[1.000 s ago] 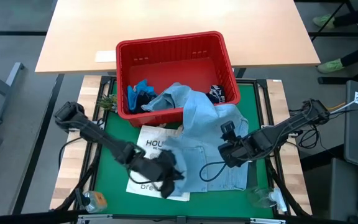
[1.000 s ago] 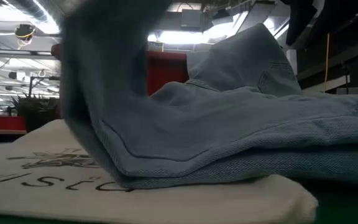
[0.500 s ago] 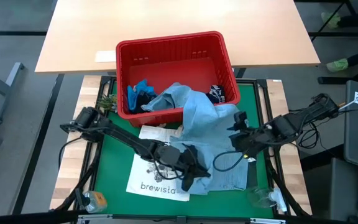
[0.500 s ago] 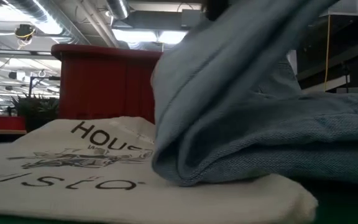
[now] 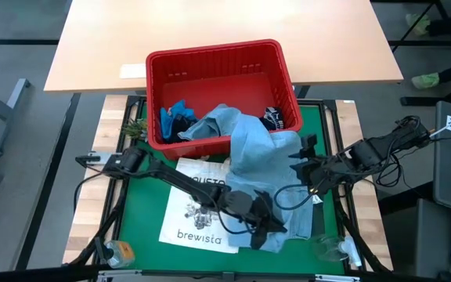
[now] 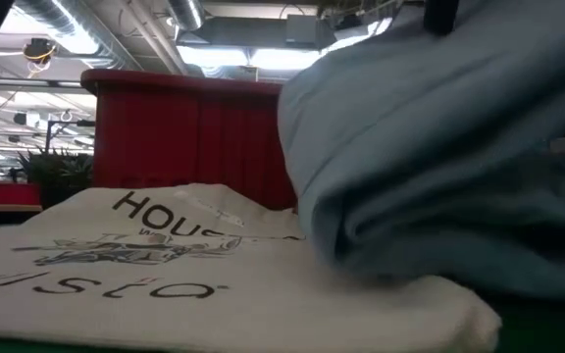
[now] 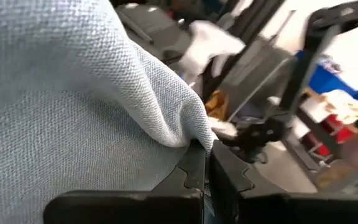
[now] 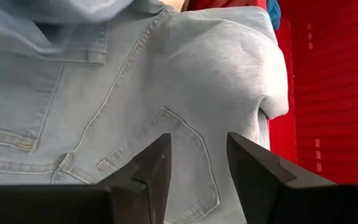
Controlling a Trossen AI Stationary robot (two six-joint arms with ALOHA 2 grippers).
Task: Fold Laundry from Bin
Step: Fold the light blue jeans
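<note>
A pair of light blue denim jeans (image 5: 249, 137) hangs out of the red bin (image 5: 210, 56), over its near rim and down onto the green mat. My left gripper (image 5: 269, 230) reaches across the mat from the left and is shut on the jeans' near part. My right gripper (image 5: 296, 171) hovers open over the jeans' right side; in its wrist view the fingers (image 8: 157, 165) stand above the denim (image 8: 166, 74), apart from it. A bright blue garment (image 5: 177, 117) and a dark navy one (image 5: 274, 119) lie in the bin. My left gripper pinches a corner of the denim (image 7: 194, 138) between its two shut fingers (image 7: 199, 171). It comes in nearly level from the table's left. One layer or several, I cannot tell. The held part is raised off the mat and doubled over the rest of the jeans (image 6: 439, 147).
The white tote bag (image 5: 198, 211) lies flat on the mat left of the jeans, its print showing (image 6: 165, 265). A small plant (image 5: 135, 127) stands by the bin's left corner. A bottle (image 5: 120, 252) and a clear object (image 5: 327, 249) sit at the near corners. A wooden table (image 5: 210, 23) lies beyond the bin.
My left gripper has travelled toward the table's right edge and slightly down, still shut on the denim. It has drawn the jeans' left part off the tote bag and folded it over the right part. My right gripper has risen and drawn back toward the right edge, still open.
</note>
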